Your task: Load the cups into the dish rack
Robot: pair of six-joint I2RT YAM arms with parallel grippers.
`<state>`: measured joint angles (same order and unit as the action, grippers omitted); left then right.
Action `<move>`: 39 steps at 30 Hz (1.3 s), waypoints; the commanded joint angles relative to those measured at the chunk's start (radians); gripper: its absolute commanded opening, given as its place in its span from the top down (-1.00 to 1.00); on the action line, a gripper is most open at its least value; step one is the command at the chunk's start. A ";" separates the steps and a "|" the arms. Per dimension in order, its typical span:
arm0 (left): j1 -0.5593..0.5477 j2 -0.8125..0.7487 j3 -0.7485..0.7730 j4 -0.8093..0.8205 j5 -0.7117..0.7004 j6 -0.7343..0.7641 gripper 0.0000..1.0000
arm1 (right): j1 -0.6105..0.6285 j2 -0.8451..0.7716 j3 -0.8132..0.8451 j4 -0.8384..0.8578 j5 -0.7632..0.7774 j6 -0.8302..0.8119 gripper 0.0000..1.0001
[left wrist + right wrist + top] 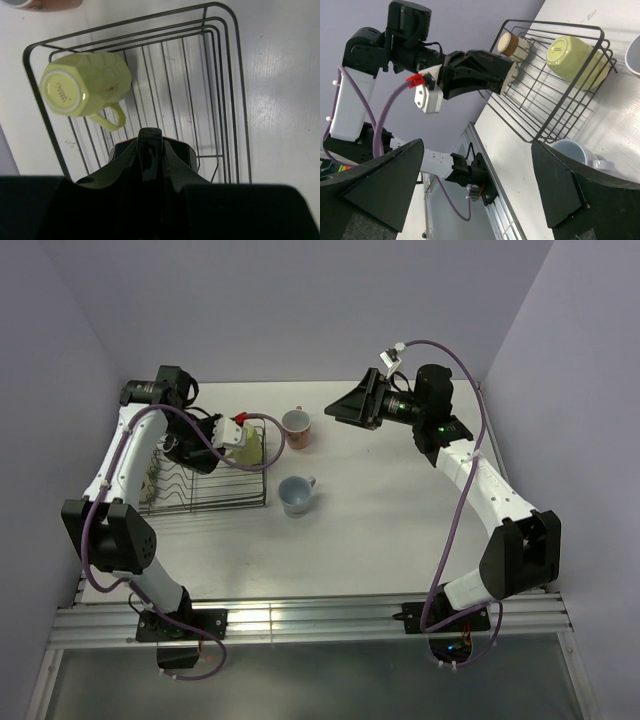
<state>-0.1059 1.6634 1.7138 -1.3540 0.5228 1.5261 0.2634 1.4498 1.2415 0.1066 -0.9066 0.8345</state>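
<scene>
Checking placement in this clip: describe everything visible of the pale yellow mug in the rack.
The pale yellow mug looks like glazed ceramic, with faceted sides, a loop handle and a printed mark on its ringed base. It rests base up and tilted in a corner of the dish rack, against its wires. Nothing else touches it.

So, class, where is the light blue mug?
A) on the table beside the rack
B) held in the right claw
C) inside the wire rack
A: the light blue mug stands on the table beside the rack, outside its wires; the right claw is open and empty.
</scene>
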 commanded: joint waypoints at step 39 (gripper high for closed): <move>-0.115 0.219 -0.071 0.302 -0.329 -0.011 1.00 | -0.030 0.030 0.010 -0.012 -0.048 -0.021 -0.90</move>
<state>-0.2131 1.8961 1.6047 -1.1053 0.2474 1.5211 0.2417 1.4765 1.2411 0.0799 -0.9325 0.8104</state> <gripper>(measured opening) 0.252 0.954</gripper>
